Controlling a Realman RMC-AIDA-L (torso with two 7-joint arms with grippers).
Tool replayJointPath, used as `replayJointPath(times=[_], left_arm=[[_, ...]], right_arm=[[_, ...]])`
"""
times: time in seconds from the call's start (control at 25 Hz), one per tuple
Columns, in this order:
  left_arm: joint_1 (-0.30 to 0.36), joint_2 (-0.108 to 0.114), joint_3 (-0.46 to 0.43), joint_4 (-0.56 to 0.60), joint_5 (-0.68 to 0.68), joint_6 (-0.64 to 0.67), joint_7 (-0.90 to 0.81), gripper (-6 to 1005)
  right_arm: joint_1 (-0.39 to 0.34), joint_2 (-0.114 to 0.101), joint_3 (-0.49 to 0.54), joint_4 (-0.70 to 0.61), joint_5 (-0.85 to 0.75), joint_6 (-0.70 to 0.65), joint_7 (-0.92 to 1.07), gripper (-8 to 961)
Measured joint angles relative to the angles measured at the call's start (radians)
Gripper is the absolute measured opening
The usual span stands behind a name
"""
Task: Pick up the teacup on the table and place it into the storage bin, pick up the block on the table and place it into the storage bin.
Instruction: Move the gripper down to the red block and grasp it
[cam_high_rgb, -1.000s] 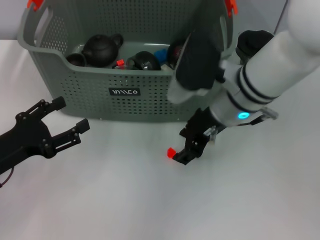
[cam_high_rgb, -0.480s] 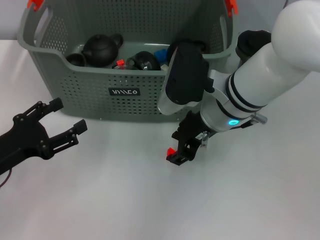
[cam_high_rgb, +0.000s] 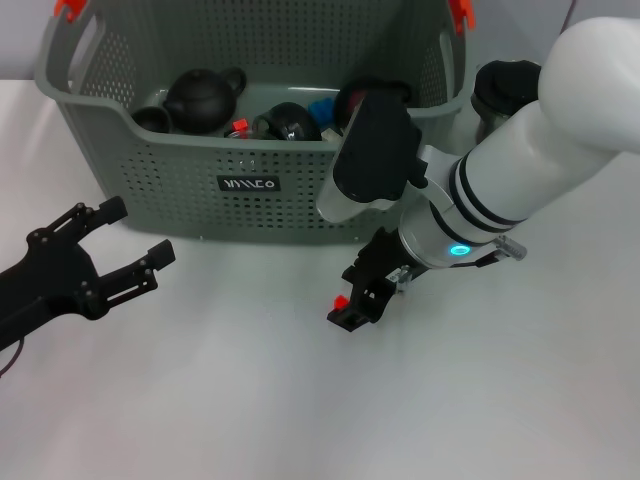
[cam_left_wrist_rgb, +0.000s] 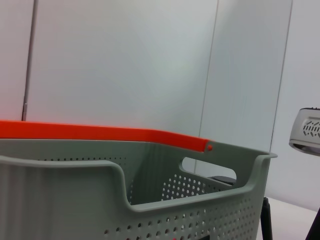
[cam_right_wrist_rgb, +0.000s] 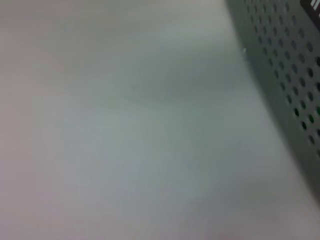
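While right gripper reaches down to the table, fingers at the red block; closure cannot be told. Arm slants down before bin. Left gripper hovers spread, empty, left of bin.

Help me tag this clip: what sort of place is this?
Probably a robot test bench indoors: a bare white table, one perforated storage bin of small items, and plain panelled walls behind.

A glass jug with a dark lid stood at the far right, partly hidden. A pale panelled wall with thin vertical seams rose beyond. A grey vented fixture showed at one edge.
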Motion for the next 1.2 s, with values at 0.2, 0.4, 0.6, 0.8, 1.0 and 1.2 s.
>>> replayJointPath(times=[0.2, 0.4, 0.6, 0.8, 1.0, 1.2], left_arm=[[0.001, -0.001, -0.002, 0.000, 0.000, 0.000, 0.000, 881], [0.002, -0.001, -0.003, 0.000, 0.000, -0.001, 0.000, 880], [0.002, -0.001, -0.003, 0.000, 0.000, -0.001, 0.000, 880], [0.001, -0.001, -0.003, 0.000, 0.000, -0.002, 0.000, 880], [0.001, -0.001, -0.005, 0.000, 0.000, -0.002, 0.000, 880], [0.001, -0.001, -0.005, 0.000, 0.000, -0.002, 0.000, 879]], right_arm=[[-0.001, 0.000, -0.011, 0.012, 0.019, 0.023, -0.002, 610], [0.001, 0.000, -0.022, 0.029, 0.036, 0.031, -0.010, 611], [0.002, 0.000, -0.030, 0.033, 0.038, 0.040, -0.010, 611], [0.004, 0.000, -0.032, 0.035, 0.039, 0.044, -0.010, 604], [0.005, 0.000, -0.034, 0.036, 0.045, 0.044, -0.010, 596], [0.008, 0.000, -0.045, 0.038, 0.045, 0.039, -0.010, 325]])
